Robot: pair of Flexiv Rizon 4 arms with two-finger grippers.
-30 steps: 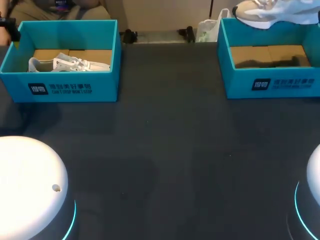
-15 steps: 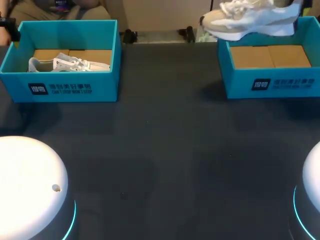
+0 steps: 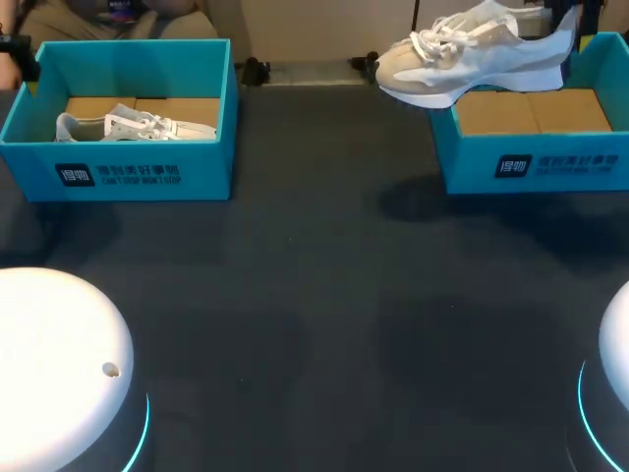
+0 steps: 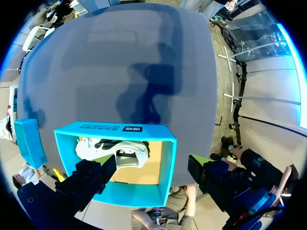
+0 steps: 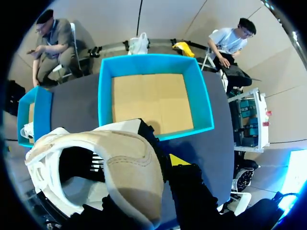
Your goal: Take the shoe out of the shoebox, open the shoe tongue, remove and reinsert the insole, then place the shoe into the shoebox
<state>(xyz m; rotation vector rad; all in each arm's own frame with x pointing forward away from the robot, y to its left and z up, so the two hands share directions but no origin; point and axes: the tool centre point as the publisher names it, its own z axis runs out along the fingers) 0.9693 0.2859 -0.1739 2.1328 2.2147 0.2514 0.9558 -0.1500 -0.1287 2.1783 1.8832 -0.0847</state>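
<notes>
I carry the beige-and-white mesh sneaker (image 3: 462, 61) out toward nine o'clock.
My right gripper (image 5: 165, 153) pinches its heel, which now overhangs the teal cardboard shoebox (image 3: 531, 167); my left gripper (image 4: 151, 179) hangs spread.

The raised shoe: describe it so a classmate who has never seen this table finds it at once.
On the dark table stand two teal shoeboxes; take the right shoebox, whose floor is bare. The beige and white shoe hangs in the air over its left wall. The other shoe lies inside the left shoebox; this one is held aloft.
</notes>
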